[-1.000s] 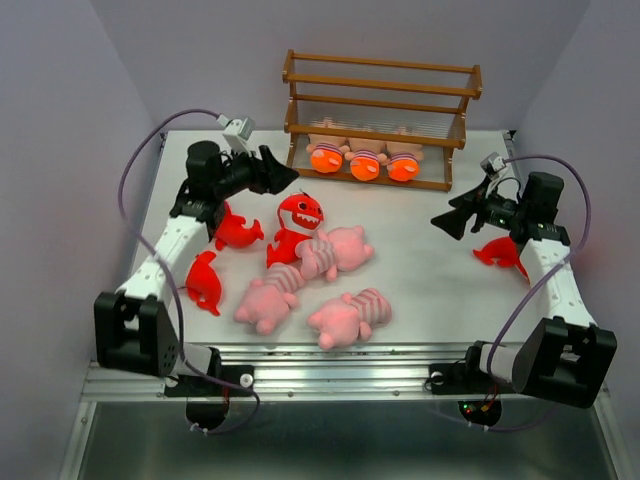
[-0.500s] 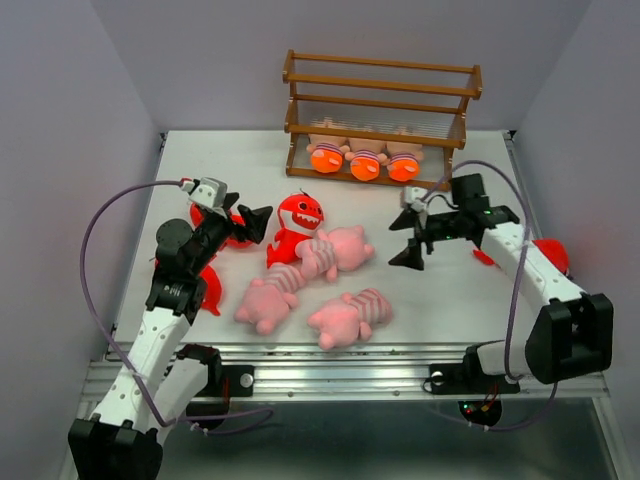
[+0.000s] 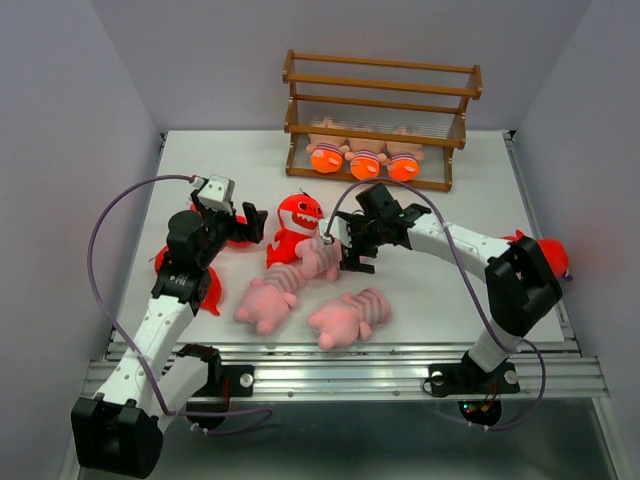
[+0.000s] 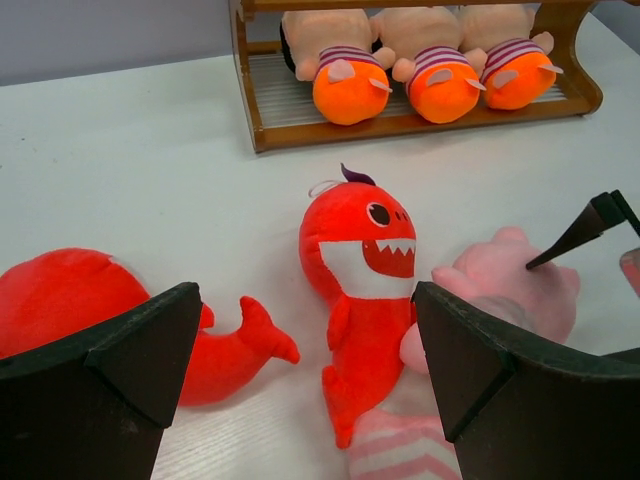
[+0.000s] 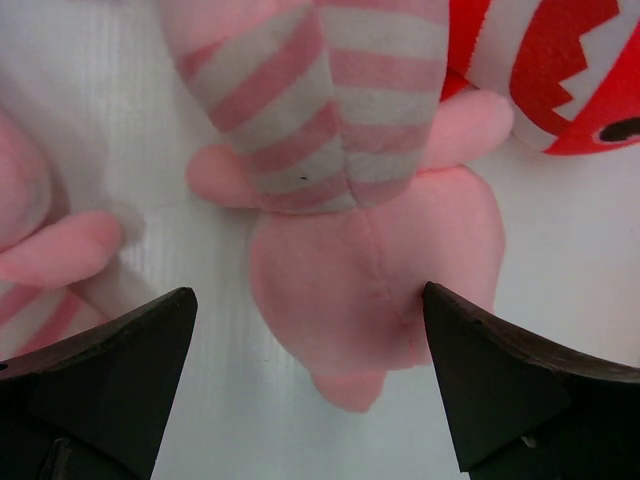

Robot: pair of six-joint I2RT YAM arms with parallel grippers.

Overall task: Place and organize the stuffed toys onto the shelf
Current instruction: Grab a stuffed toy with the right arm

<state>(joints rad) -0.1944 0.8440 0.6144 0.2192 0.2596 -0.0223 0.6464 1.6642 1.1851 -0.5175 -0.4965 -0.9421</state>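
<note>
The shelf (image 3: 380, 120) stands at the back with three orange-headed dolls (image 3: 365, 162) on its lowest level. An upright red shark (image 3: 296, 226) faces the front at mid-table. My left gripper (image 3: 250, 222) hovers open just left of it, the shark (image 4: 360, 270) ahead between the fingers. My right gripper (image 3: 345, 245) is open low over a pink striped toy (image 3: 325, 258). Its head (image 5: 370, 280) lies between the fingers; the right finger touches its side. Two more pink toys (image 3: 268, 298) (image 3: 348, 315) lie nearer the front.
Two red sharks (image 3: 205, 290) (image 4: 90, 310) lie by the left arm. Another red shark (image 3: 545, 255) sits at the right edge behind the right arm. The shelf's two upper levels (image 3: 380, 85) hold nothing.
The left gripper pulled back from near the shelf to beside the upright shark and opened wider. The right arm swung left across the table onto the pink toy.
</note>
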